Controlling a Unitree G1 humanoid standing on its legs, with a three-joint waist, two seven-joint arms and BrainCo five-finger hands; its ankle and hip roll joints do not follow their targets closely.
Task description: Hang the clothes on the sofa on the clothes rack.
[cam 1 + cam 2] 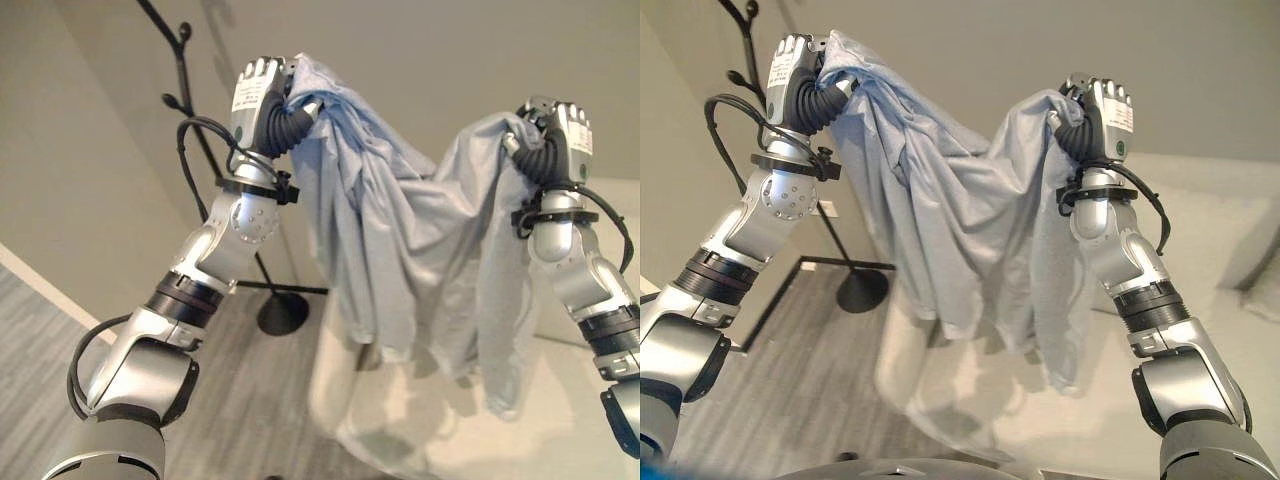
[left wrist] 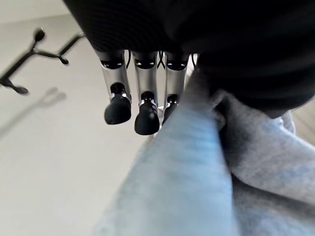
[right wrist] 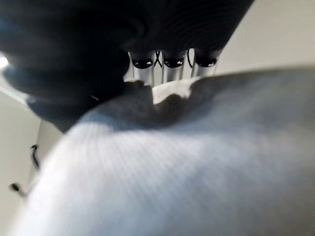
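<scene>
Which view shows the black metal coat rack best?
Left eye view: the black metal coat rack shows hooks, pole and round base behind the left hand. Right eye view cuts its top; both wrist views catch hooks alone.

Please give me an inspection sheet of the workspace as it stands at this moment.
Surface: pale sofa below the arms.
Job's things: light blue garment held up, stretched between both hands, hanging clear of the sofa; black clothes rack stands behind the left arm, not yet holding it.
Clutter: nothing seen.
Hands: left hand and right hand each grip a top edge of the garment.
Cables: black cables loop along both arms near the wrists.
Surroundings: plain wall, grey floor.
</scene>
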